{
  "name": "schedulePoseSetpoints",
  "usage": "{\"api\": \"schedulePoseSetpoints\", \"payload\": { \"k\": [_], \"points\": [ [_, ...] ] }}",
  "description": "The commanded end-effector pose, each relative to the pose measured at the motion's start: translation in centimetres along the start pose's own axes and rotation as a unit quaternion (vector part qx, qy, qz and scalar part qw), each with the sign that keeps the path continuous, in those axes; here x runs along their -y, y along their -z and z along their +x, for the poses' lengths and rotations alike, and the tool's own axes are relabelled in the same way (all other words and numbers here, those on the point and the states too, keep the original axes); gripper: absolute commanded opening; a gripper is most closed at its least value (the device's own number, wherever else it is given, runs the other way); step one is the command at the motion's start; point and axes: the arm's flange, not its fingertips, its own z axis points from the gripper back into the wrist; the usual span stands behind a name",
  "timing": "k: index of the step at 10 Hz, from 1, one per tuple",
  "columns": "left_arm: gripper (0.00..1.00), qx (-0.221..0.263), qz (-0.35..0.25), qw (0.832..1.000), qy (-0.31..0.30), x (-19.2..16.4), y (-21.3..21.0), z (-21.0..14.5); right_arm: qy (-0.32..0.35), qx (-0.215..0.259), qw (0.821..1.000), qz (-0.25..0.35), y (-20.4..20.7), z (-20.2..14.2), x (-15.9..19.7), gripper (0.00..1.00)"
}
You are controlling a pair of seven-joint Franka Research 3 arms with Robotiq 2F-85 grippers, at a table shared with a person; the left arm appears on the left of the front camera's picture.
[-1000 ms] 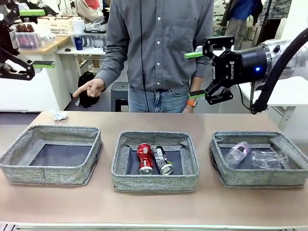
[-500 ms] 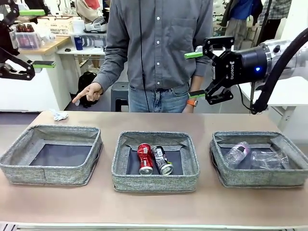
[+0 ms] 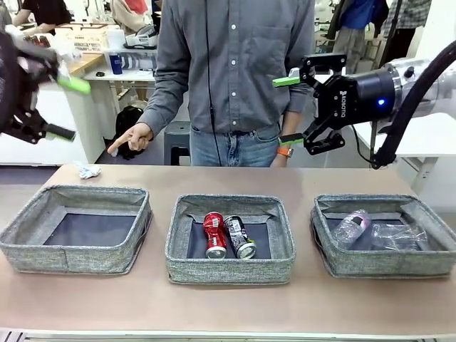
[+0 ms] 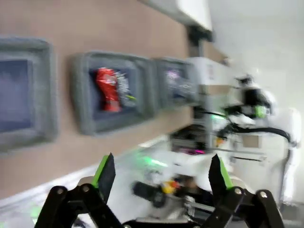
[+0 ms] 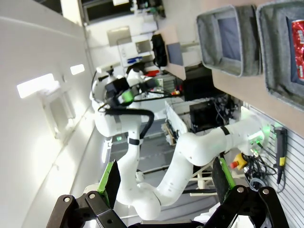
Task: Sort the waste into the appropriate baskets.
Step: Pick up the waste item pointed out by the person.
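A red can (image 3: pixel 213 234) and a black-and-silver can (image 3: pixel 240 236) lie side by side in the middle basket (image 3: pixel 228 271). Two clear bottles, one with a pinkish label (image 3: pixel 351 226) and one plain (image 3: pixel 395 236), lie in the right basket (image 3: pixel 385 264). The left basket (image 3: pixel 71 257) holds nothing. A white paper wad (image 3: pixel 87 170) rests on the table behind it, under the person's pointing hand (image 3: pixel 132 137). My left gripper (image 3: pixel 68 108) hangs open and blurred high at the far left. My right gripper (image 3: pixel 288 110) is open, high over the table's back edge. In the left wrist view the left gripper (image 4: pixel 161 173) is empty and well away from the red can (image 4: pixel 108 88).
The person stands at the far side behind the middle basket. Bare tabletop (image 3: pixel 228 306) runs in front of the baskets and in narrow strips between them. Shelves and benches stand behind the table at the left.
My left gripper has swung and tilted, now motion-blurred and a little lower and farther right. The person's pointing hand dipped slightly. The right arm and the waste have not moved.
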Motion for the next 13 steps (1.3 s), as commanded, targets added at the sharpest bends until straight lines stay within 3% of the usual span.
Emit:
{"api": "schedulePoseSetpoints", "payload": {
  "k": [1, 3, 4, 6, 7, 8, 9, 12, 13],
  "points": [
    [1.0, 0.02, 0.198, 0.979, 0.041, -1.7, 1.1, 3.4, 0.001, -0.004, 1.0, -0.003, -0.1, 0.0, -0.3, 1.0],
    [1.0, 0.045, 0.379, 0.917, 0.118, -4.1, 2.2, 6.6, 0.001, -0.004, 1.0, -0.003, -0.1, 0.0, -0.3, 1.0],
    [1.0, 0.049, 0.458, 0.876, 0.142, -5.3, 2.6, 7.9, 0.001, -0.004, 1.0, -0.003, -0.1, 0.0, -0.3, 1.0],
    [1.0, 0.041, 0.522, 0.836, 0.163, -7.3, 3.1, 9.8, 0.001, -0.004, 1.0, -0.003, -0.1, 0.0, -0.3, 1.0],
    [1.0, 0.04, 0.495, 0.85, 0.175, -7.9, 3.6, 10.6, 0.001, -0.004, 1.0, -0.003, -0.1, 0.0, -0.3, 1.0],
    [1.0, 0.049, 0.484, 0.861, 0.146, -8.5, 4.1, 11.5, 0.001, -0.004, 1.0, -0.003, -0.1, 0.0, -0.3, 1.0],
    [1.0, 0.04, 0.482, 0.853, 0.198, -7.8, 3.2, 10.1, 0.001, -0.004, 1.0, -0.003, -0.1, 0.0, -0.3, 1.0],
    [1.0, 0.037, 0.487, 0.852, 0.19, -8.6, 3.8, 10.7, 0.001, -0.004, 1.0, -0.003, -0.1, 0.0, -0.3, 1.0],
    [1.0, -0.015, 0.493, 0.848, 0.197, -8.9, 4.4, 11.8, 0.001, -0.004, 1.0, -0.003, -0.1, 0.0, -0.3, 1.0]
  ]
}}
